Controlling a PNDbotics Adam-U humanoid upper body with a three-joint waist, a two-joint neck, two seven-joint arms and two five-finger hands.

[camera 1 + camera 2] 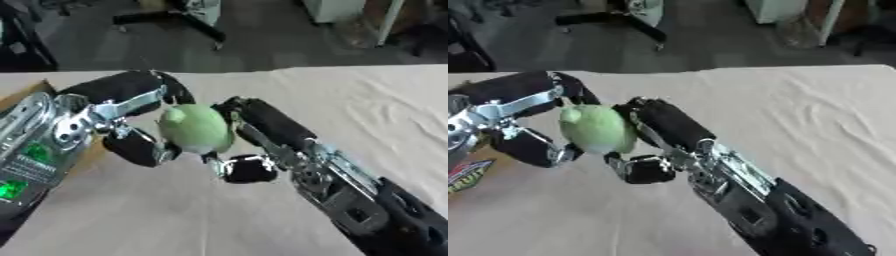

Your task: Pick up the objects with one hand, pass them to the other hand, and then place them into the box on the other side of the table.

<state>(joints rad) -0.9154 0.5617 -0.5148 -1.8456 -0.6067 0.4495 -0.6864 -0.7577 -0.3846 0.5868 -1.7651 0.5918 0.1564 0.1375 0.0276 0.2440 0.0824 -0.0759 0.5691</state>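
A pale green, pear-like fruit (pixel 194 128) hangs above the cloth-covered table (pixel 367 110), held between both hands. My left hand (pixel 131 115) comes in from the left, with one finger curled over the fruit's top and its thumb (pixel 140 148) under its lower left side. Reaching up from the lower right, my right hand (pixel 667 127) lays its fingers against the fruit's right side, and its thumb (pixel 642 169) is curled just below the fruit. A brown cardboard box (pixel 24 93) lies under my left arm at the left edge, mostly hidden.
The beige cloth is wrinkled on the right half of the table. A colourful printed panel (pixel 467 175) shows at the left edge. Beyond the table's far edge is dark floor with the legs of a stand (pixel 166 20).
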